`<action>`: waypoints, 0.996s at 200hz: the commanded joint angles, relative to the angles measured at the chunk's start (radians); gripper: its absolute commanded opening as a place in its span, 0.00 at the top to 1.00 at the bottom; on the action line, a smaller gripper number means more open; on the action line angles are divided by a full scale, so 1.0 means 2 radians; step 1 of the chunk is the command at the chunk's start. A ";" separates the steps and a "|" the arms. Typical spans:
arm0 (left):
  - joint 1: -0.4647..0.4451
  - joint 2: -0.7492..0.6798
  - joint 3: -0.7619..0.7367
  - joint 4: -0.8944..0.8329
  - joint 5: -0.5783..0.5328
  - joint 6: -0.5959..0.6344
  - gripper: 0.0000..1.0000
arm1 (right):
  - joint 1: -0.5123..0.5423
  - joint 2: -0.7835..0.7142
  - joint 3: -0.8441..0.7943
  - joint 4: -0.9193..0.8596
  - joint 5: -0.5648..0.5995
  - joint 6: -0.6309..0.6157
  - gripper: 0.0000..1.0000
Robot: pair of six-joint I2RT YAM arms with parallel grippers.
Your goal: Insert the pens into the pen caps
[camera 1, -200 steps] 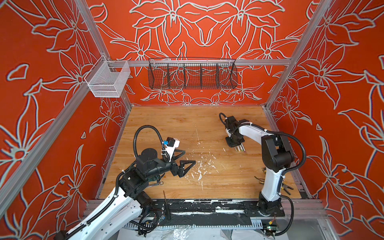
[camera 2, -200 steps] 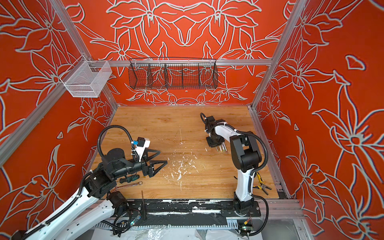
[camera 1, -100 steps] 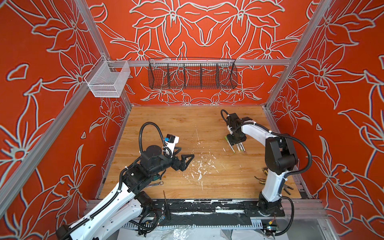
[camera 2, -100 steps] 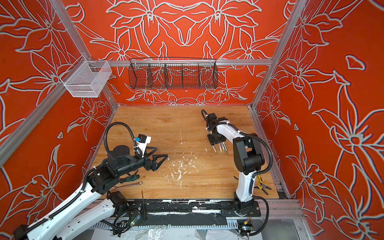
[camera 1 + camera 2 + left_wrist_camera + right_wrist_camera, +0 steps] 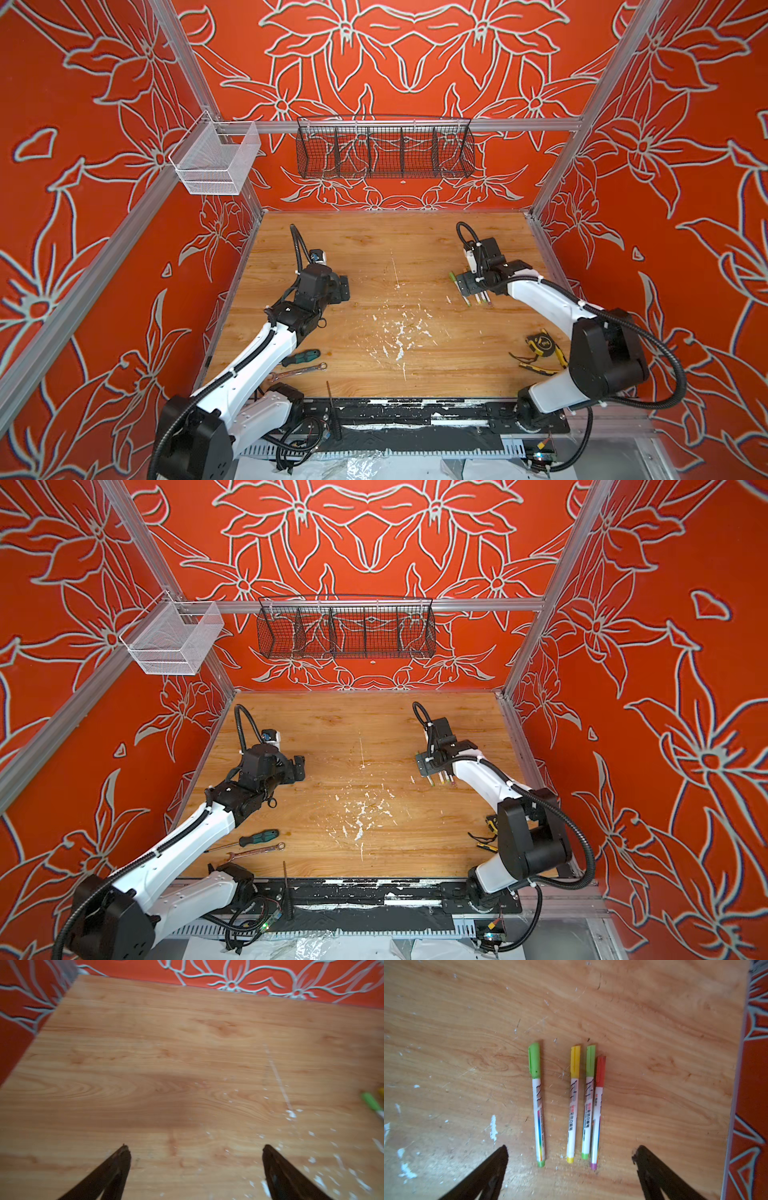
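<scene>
Right wrist view: the right gripper (image 5: 570, 1148) hangs with jaws wide apart just above four pens (image 5: 572, 1118) lying side by side on the wooden table (image 5: 654, 1022), pen caps (image 5: 575, 1061) fitted at their far ends. Well apart, the left gripper (image 5: 194, 1147) gapes too; the blurred green streak (image 5: 371, 1102) at its camera's edge is probably a cap.

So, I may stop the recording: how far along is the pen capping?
Done, it seems: all four pens lie on the table, each wearing a cap: two green, one yellow, one red. In hand: nothing; the right gripper hangs open above them, the left gripper open and empty. Left: no loose cap in view.
</scene>
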 commanded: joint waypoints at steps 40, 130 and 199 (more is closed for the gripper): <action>0.091 0.108 -0.026 0.152 -0.013 0.042 0.03 | -0.019 -0.051 -0.189 0.374 0.043 -0.066 0.03; 0.112 0.140 -0.160 0.415 0.049 0.122 0.03 | -0.109 -0.018 -0.349 0.675 -0.009 0.019 0.03; 0.122 0.158 -0.183 0.467 0.083 0.124 0.03 | -0.109 -0.026 -0.327 0.620 0.016 0.030 0.02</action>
